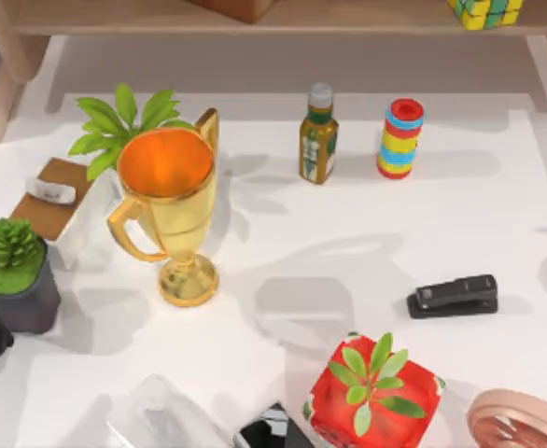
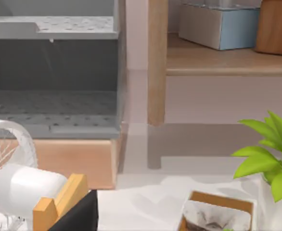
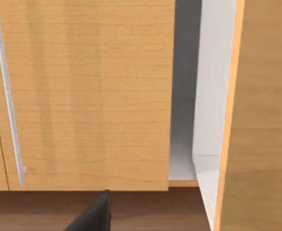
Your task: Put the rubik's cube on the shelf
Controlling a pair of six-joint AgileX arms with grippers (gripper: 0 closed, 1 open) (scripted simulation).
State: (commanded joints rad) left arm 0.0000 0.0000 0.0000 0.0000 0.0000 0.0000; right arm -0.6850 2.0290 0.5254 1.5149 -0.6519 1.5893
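The rubik's cube (image 1: 484, 11) is sitting on the shelf (image 1: 348, 19), far behind the striped cylinder (image 1: 400, 138). I cannot tell either end effector's state; both arms should be retreating clear without brushing the cube.

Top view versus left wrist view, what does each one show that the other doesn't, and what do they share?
Top view alone: the rubik's cube resting on the shelf, a gold trophy, a bottle, a striped cylinder and a stapler. Left wrist view alone: a grey perforated rack, a white fan and a blue-sided box. Shared: the shelf and a leafy green plant.
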